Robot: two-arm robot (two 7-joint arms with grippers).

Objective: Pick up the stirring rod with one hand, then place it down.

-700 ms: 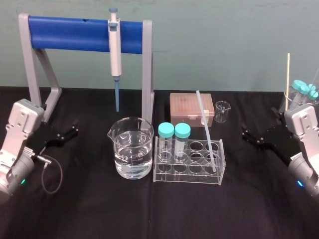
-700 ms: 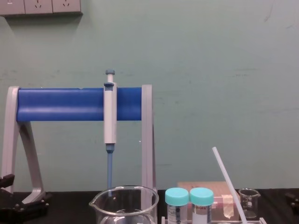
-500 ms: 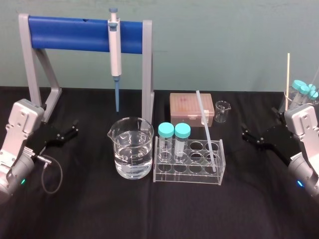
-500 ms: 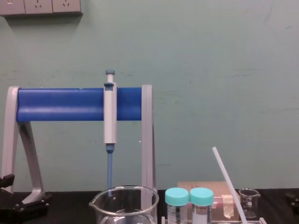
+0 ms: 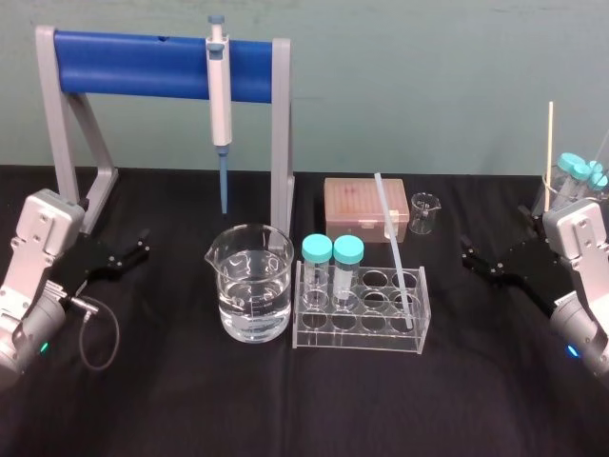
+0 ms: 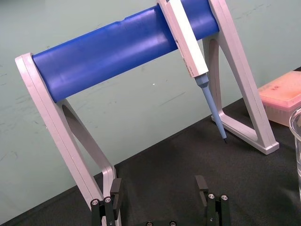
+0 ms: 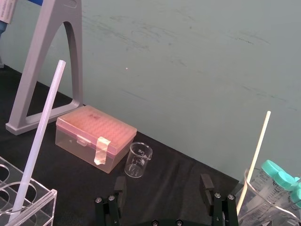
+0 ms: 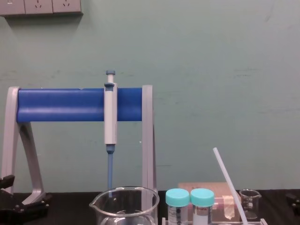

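Stirring rod point(image 5: 393, 249) stands tilted in the right end of the clear rack point(image 5: 357, 343), mid-table point(image 5: 190, 400). Left gripper point(image 5: 143, 244) and right gripper point(image 5: 468, 253) rest well apart from it, fingers open and empty. Risk: a sideways lift may drag the rack or knock the capped tubes point(image 5: 332, 257), and the thin, smooth rod may slip.

Silver arms point(image 5: 38, 249); black left gripper point(image 5: 142, 247), right gripper point(image 5: 468, 253).

Scuffed pale green wall point(image 8: 211, 70) with white sockets point(image 8: 42, 6) high up, behind a black-covered table point(image 5: 285, 405).
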